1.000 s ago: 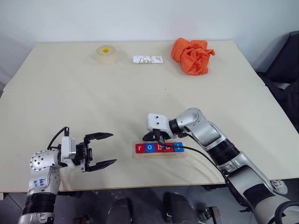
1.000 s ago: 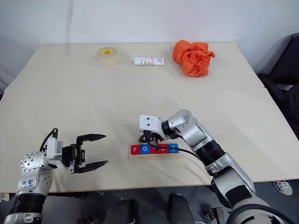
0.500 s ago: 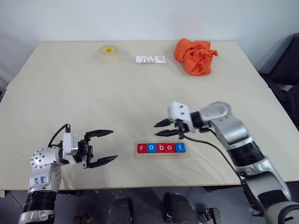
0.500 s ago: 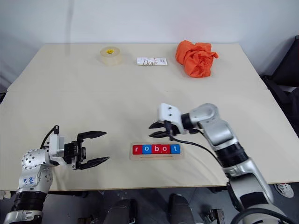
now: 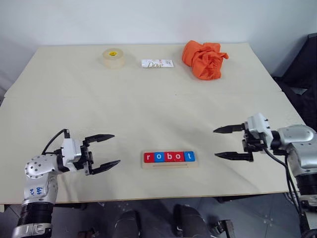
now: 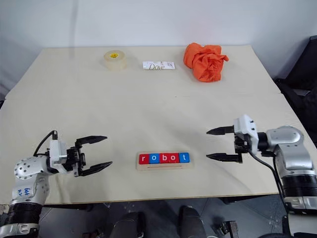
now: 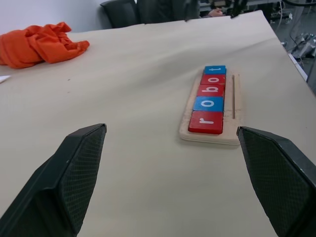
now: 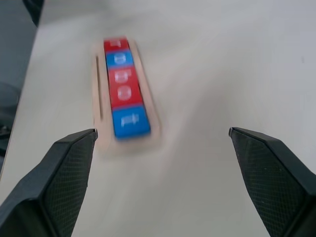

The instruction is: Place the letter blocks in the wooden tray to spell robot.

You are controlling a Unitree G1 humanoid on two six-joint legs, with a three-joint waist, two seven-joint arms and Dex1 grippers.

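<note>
The spelling looks finished: all five letter blocks (image 5: pixel 169 157) sit in a row in the wooden tray (image 5: pixel 169 164) near the table's (image 5: pixel 148 99) front edge, reading r-o-b-o-t. I'd judge nothing is left but to keep both arms clear. The tray lies between the two sets of fingers, well apart from each. The left gripper (image 5: pixel 105 151) hangs spread and empty; the right gripper (image 5: pixel 226 143) likewise stands released, holding nothing.
</note>
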